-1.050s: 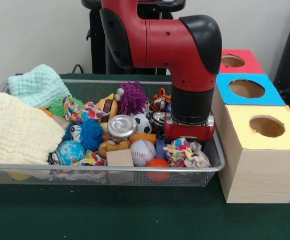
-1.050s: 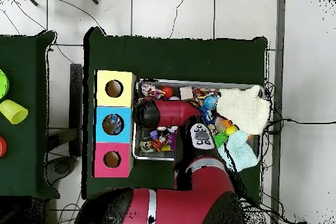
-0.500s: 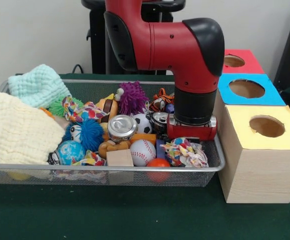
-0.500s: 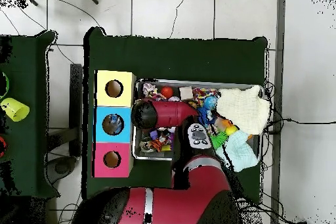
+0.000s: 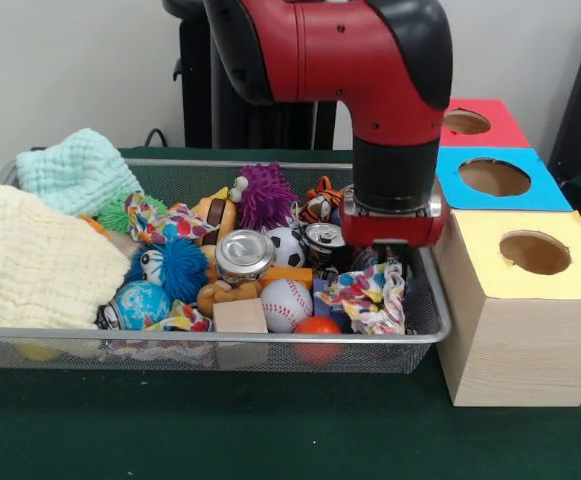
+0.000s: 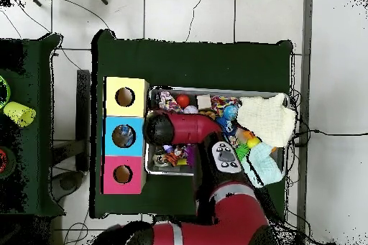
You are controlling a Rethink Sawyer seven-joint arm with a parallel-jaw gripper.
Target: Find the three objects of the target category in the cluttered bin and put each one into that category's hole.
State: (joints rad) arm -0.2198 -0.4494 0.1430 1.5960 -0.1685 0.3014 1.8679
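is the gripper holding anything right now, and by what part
It looks so: the multicolored cloth toy hangs up against the gripper, apparently caught by its top edge. The fingers themselves are hidden, so the exact hold cannot be told.

The red and black arm (image 6: 188,128) extends from the bottom of the view across the wire bin (image 6: 215,90), and its black-capped end lies over the bin's left part; the gripper is hidden beneath it. Three boxes stand in a column touching the bin's left side: yellow box (image 6: 126,97) at top, blue box (image 6: 123,136) in the middle, pink box (image 6: 122,174) at bottom, each with a round hole. A cream cloth (image 6: 267,120) and a pale teal cloth (image 6: 262,167) cover the bin's right end. A red ball (image 6: 182,100) and a wooden block (image 6: 203,101) lie along its upper edge. A green mat (image 6: 194,62) underlies everything.
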